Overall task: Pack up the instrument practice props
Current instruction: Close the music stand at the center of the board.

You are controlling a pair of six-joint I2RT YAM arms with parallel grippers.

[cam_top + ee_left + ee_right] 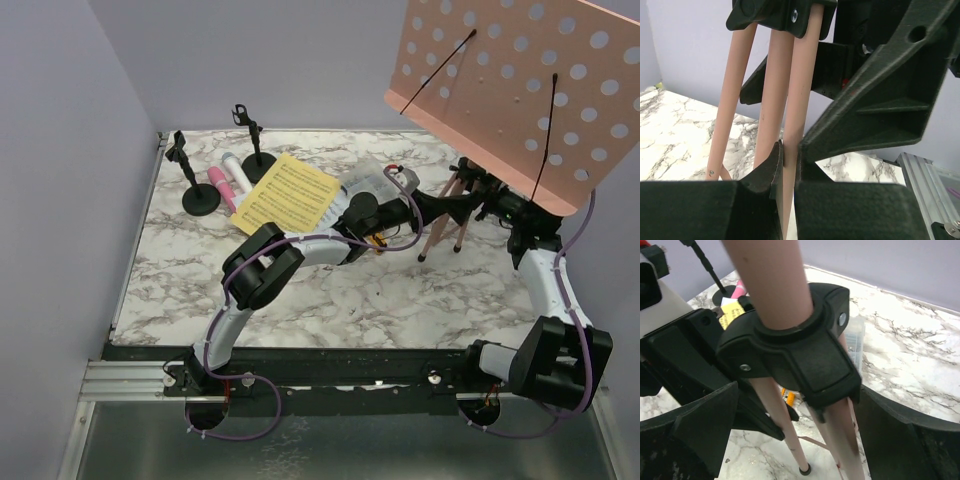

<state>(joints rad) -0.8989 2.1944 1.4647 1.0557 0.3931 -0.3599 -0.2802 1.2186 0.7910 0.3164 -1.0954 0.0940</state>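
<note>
1. Marble-print table (400,300), lilac walls on three sides. I take clock bearings from the top view.
2. Music rack (500,90) stands at 2 o'clock, its pink perforated desk tilted up high and its tripod legs (437,232) on the table below.
3. Left gripper (789,160): fingers pressed together on one pink leg, well below the black hub (775,17).
4. Right gripper (799,405): fingers spread either side of the legs just under the hub. I see no contact.
5. Judgement: the step in hand is collapsing the rack's tripod. Nothing looks packed yet.
6. Yellow sheet music (288,193), pink microphone (220,187), white microphone (237,172), a mic holder (200,195) and a second mic holder (255,160) sit at 10–11 o'clock, well apart from both grippers.
7. Next move, as I judge it: the right gripper closes on the hub to steady the top-heavy rack, once the left lets go of its leg.
8. Writing: printed staves on the yellow page, too small to read. No brand or label is legible.
</note>
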